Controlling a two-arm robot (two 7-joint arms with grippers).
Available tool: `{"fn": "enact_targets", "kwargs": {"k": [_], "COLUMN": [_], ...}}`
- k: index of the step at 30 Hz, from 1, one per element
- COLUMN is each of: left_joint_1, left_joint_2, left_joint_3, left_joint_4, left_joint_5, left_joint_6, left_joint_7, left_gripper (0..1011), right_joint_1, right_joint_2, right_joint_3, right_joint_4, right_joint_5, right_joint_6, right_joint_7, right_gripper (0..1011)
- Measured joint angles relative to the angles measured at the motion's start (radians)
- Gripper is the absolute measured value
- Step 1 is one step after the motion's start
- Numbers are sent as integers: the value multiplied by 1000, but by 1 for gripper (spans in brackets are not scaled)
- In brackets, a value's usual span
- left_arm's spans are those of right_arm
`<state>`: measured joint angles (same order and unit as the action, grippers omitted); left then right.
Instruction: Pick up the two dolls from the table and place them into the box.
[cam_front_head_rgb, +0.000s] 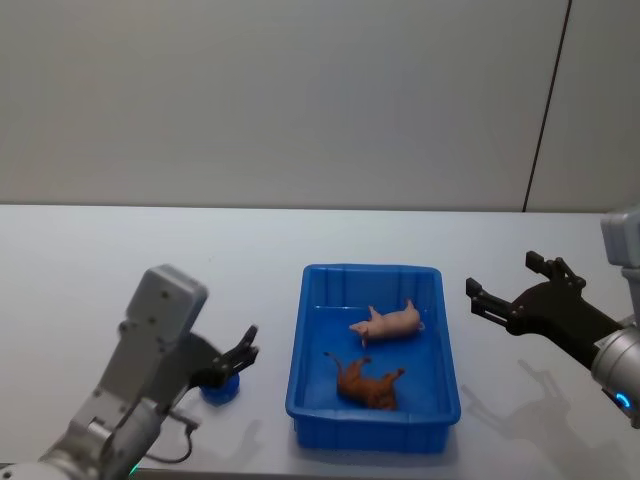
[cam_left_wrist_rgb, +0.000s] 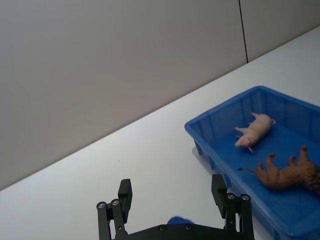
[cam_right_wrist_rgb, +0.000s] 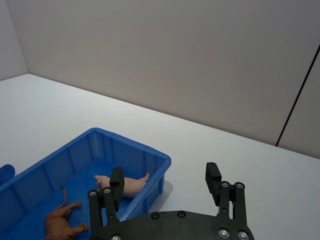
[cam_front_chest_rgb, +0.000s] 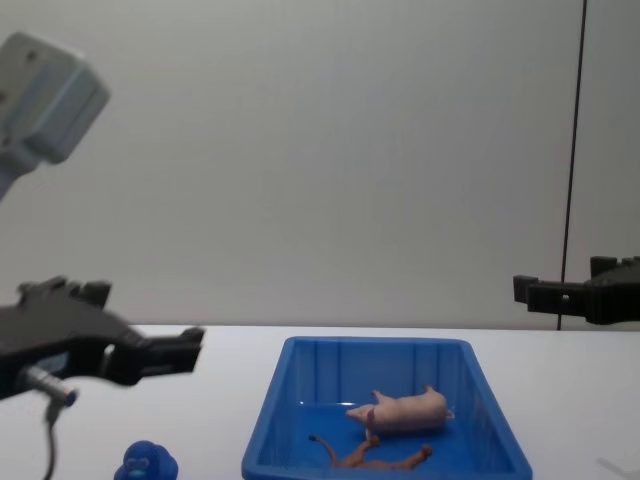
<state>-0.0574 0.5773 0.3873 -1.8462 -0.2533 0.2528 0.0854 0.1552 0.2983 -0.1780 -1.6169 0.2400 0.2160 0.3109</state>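
Note:
The blue box (cam_front_head_rgb: 298, 355) (cam_left_wrist_rgb: 215, 130) (cam_right_wrist_rgb: 150, 156) (cam_front_chest_rgb: 265, 425) sits on the white table in front of me. Both dolls lie on their sides inside it. The pink pig (cam_front_head_rgb: 388, 323) (cam_left_wrist_rgb: 254, 132) (cam_right_wrist_rgb: 125, 185) (cam_front_chest_rgb: 402, 410) is at the far side, and the brown animal (cam_front_head_rgb: 367, 384) (cam_left_wrist_rgb: 285, 173) (cam_right_wrist_rgb: 60, 222) (cam_front_chest_rgb: 372, 459) lies nearer me. My left gripper (cam_front_head_rgb: 247, 348) (cam_left_wrist_rgb: 171, 194) (cam_front_chest_rgb: 190, 345) hovers open to the left of the box, holding nothing. To the right of the box, raised over the table, my right gripper (cam_front_head_rgb: 505, 283) (cam_right_wrist_rgb: 165, 182) (cam_front_chest_rgb: 555, 283) is open and holds nothing.
A small blue round object (cam_front_head_rgb: 220, 389) (cam_left_wrist_rgb: 179, 220) (cam_front_chest_rgb: 146, 464) sits on the table under my left gripper. A grey wall with a dark vertical seam (cam_front_head_rgb: 545, 110) rises behind the table.

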Motion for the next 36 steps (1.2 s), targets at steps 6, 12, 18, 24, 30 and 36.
{"fn": "enact_targets", "kwargs": {"k": [6, 12, 18, 24, 30, 36], "left_joint_1": [38, 43, 23, -18, -56, -90], "left_joint_2": [25, 27, 11, -21, -46, -66], "left_joint_3": [-14, -23, -29, -33, -36, -39], "left_joint_4": [13, 66, 142, 258, 349, 421], "left_joint_5": [-39, -62, -82, -105, -117, -121], "left_joint_6": [-38, -93, -156, -229, -267, -279], "left_joint_7": [9, -24, -82, -166, -240, -296], "left_gripper": [1002, 1002, 1002, 1002, 1002, 1002], "right_joint_1": [-1, -1, -1, -1, -1, -1], "right_joint_2": [1, 2, 2, 3, 3, 3], "right_joint_3": [1, 1, 2, 2, 2, 2], "right_joint_4": [0, 0, 0, 0, 0, 0], "right_joint_5": [1, 1, 1, 1, 1, 1], "right_joint_6": [-1, -1, -2, -2, -2, -2], "right_joint_7": [1, 1, 1, 1, 1, 1], "right_gripper": [1001, 1001, 1001, 1001, 1001, 1001]}}
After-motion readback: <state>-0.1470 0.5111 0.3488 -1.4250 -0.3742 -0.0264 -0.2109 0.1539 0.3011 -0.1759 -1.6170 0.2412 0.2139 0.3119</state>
